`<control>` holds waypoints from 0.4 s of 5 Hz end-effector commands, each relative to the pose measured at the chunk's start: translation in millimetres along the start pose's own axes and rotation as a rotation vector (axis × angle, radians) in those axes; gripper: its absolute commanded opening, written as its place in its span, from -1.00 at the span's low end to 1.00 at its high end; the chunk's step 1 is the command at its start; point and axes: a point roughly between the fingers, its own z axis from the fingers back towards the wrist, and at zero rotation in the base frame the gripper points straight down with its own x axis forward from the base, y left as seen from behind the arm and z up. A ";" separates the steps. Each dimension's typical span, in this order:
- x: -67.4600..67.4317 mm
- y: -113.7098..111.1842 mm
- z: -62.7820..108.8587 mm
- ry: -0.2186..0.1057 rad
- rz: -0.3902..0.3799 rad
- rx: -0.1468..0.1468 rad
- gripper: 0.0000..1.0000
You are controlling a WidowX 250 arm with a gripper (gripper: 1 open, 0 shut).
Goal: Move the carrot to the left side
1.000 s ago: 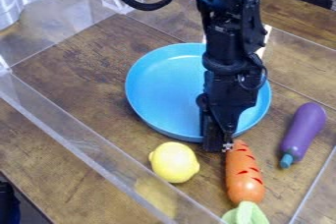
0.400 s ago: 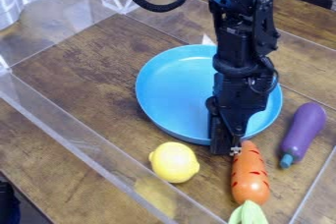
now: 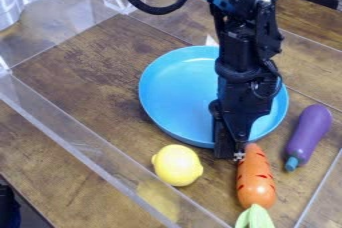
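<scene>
The plump orange toy carrot with pale green leafy top (image 3: 255, 182) lies on the brown wooden counter (image 3: 80, 72), at the near right. The black metal jaws (image 3: 227, 154) are shut, beside its far end; I cannot tell if they touch it. The round yellow lemon (image 3: 177, 165) is to the left, the purple eggplant with blue-green stem (image 3: 309, 132) to the right. The round blue plate (image 3: 174, 84) is farther, partly behind the arm.

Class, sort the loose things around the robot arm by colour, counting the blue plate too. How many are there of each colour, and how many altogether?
Orange: 1, the carrot with its pale green top
Yellow: 1, the lemon
Purple: 1, the eggplant
Blue: 1, the plate
Total: 4
</scene>
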 end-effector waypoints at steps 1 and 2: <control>1.8 -4.7 -6.7 0.015 -0.094 -0.026 -1.00; 0.8 0.5 -8.4 0.022 -0.139 -0.032 -1.00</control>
